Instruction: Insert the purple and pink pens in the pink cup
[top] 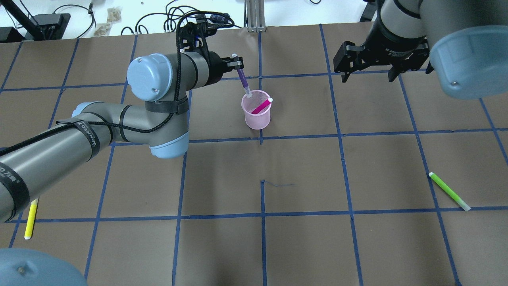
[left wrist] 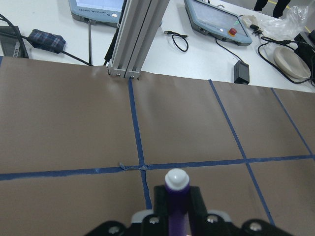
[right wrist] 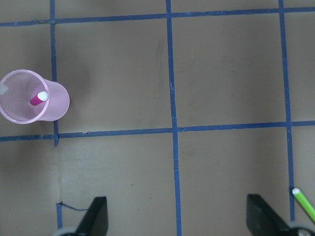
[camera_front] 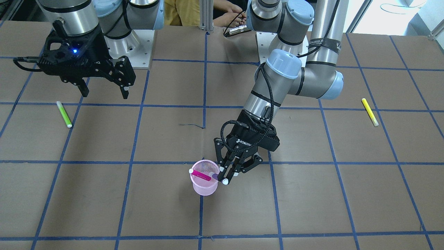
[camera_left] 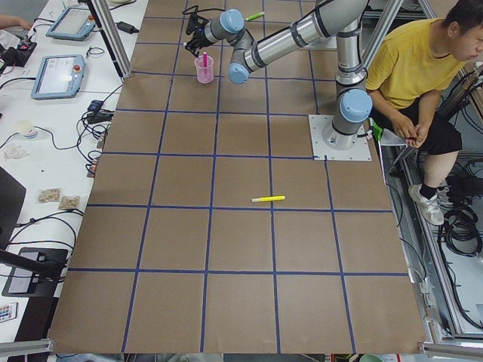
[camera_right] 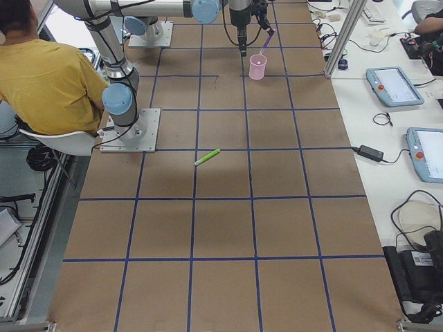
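Note:
The pink mesh cup point(top: 257, 113) stands upright near the table's middle, also in the front view point(camera_front: 204, 182) and the right wrist view point(right wrist: 32, 96). The pink pen point(top: 262, 106) leans inside it, white cap up. My left gripper point(top: 238, 66) is shut on the purple pen point(top: 243, 82), held tilted with its lower tip at the cup's rim. In the left wrist view the purple pen point(left wrist: 176, 204) sits between the fingers. My right gripper point(camera_front: 104, 91) is open and empty, hovering well away from the cup.
A green pen point(top: 449, 191) lies on the robot's right side, also in the right wrist view point(right wrist: 304, 202). A yellow pen point(top: 31, 219) lies on the left side well away from the front edge. A person in yellow point(camera_left: 419, 68) sits behind the robot.

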`<control>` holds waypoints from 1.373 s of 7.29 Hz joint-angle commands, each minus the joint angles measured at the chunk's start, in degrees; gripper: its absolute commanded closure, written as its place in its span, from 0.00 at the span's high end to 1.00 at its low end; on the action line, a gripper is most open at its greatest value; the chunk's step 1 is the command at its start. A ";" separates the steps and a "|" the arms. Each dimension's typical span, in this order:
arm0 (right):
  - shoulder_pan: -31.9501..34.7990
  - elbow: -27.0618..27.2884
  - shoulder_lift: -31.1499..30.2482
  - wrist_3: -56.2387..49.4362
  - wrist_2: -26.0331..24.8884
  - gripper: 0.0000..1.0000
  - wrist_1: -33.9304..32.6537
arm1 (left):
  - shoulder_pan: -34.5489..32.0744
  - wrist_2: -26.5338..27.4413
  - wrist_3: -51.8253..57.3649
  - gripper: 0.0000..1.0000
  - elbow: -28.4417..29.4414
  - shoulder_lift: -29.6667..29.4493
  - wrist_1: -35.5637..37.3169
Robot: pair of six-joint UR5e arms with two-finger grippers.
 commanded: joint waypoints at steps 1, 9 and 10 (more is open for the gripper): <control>0.01 0.10 -0.02 -0.04 -0.19 1.00 -0.16 | -0.67 0.08 0.03 0.00 -0.37 -1.06 1.26; 0.01 0.10 0.16 -0.22 -0.10 1.00 -0.25 | -1.11 -0.18 0.91 0.58 -5.82 -1.76 7.59; 0.01 0.19 0.16 -0.22 -0.01 1.00 -0.25 | -1.11 -0.53 0.91 1.00 -5.47 -2.11 7.59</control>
